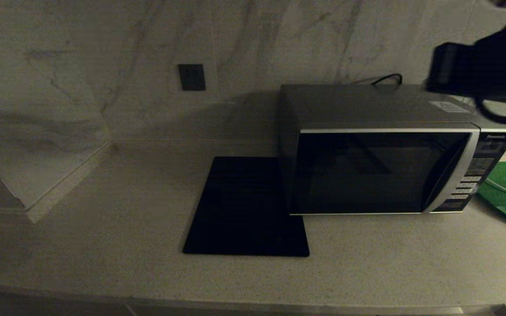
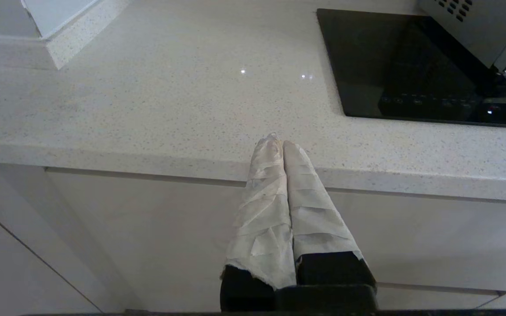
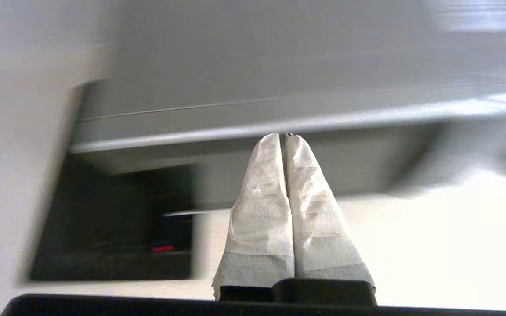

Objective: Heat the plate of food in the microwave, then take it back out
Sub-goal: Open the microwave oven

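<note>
Microwave (image 1: 380, 171) at three o'clock on counter, door shut, plate unseen; my right gripper (image 3: 285, 136) pinched empty above it, left gripper (image 2: 279, 142) empty by the counter edge; heavy box, spring-latched door, press low on the button panel (image 1: 468, 180).

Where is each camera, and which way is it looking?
Head view: high on the robot, looking down at the counter, black mat and shut microwave; the right arm shows dark at upper right.
Left wrist view: low by the counter edge; the shut left gripper shows.
Right wrist view: blurred, facing the microwave; the shut right gripper shows.
Shared: head and left wrist both show the mat and microwave.
</note>
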